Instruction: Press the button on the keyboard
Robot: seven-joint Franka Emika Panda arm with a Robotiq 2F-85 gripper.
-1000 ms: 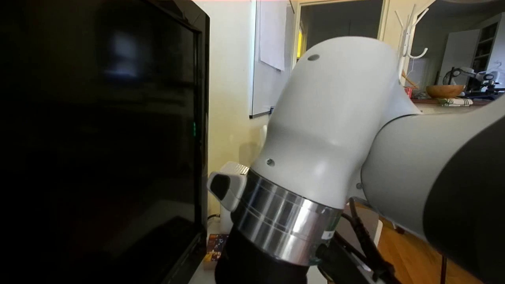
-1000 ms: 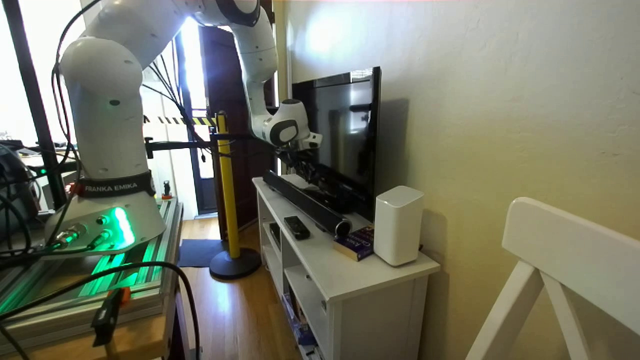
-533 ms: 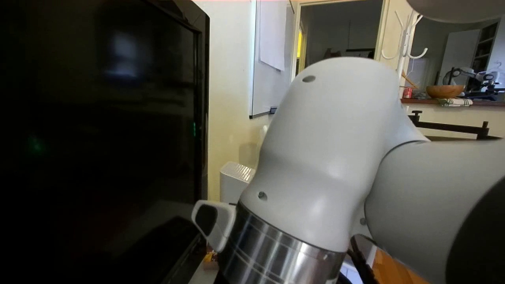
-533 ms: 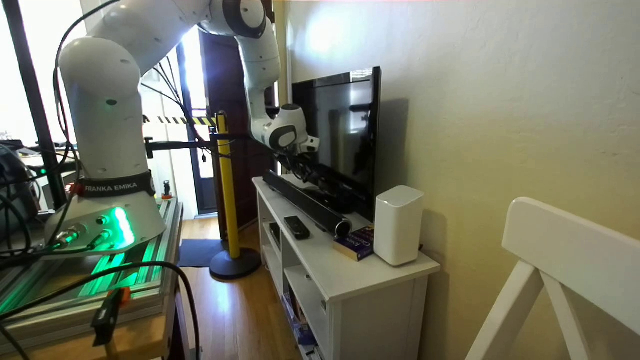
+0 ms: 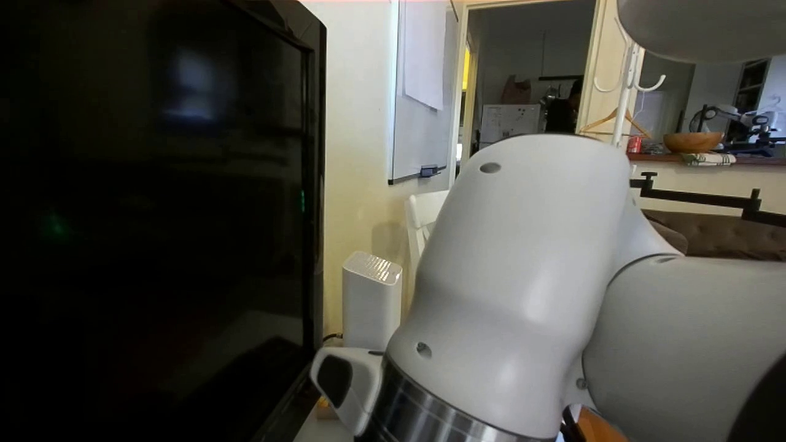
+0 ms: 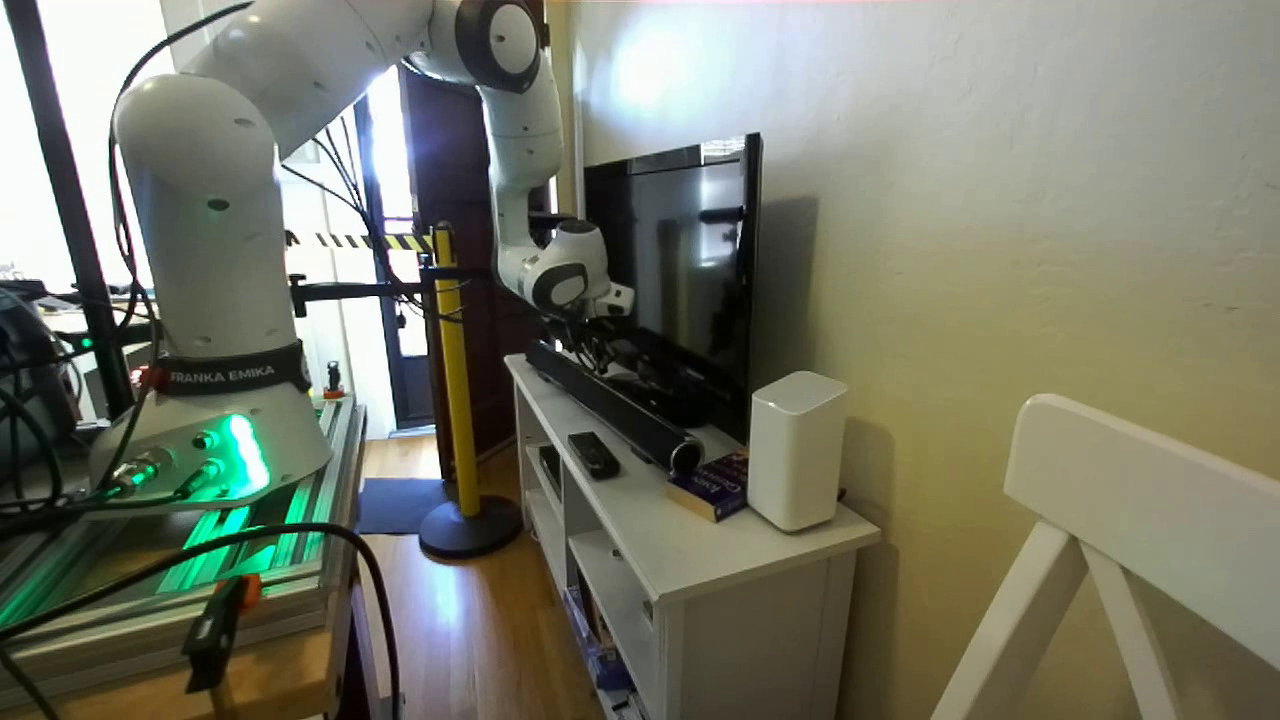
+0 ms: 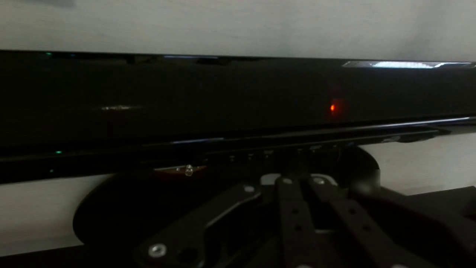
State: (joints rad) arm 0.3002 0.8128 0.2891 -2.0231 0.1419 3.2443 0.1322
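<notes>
Glossy black television stands on a white cabinet; a red light glows on its lower bezel. Control strip runs along the set's bottom edge, with a row of small pale marks too faint to read; single buttons cannot be made out. Gripper: fingers pressed together, dark tips overlapping the strip in the wrist view; contact cannot be judged. In an exterior view the arm bends down before the screen, the gripper end near the television's lower edge and the soundbar, which lies lengthwise in front of the set. Black remote rests on the cabinet, in front of the soundbar. Book lies flat between the soundbar's end and an upright white box.
</notes>
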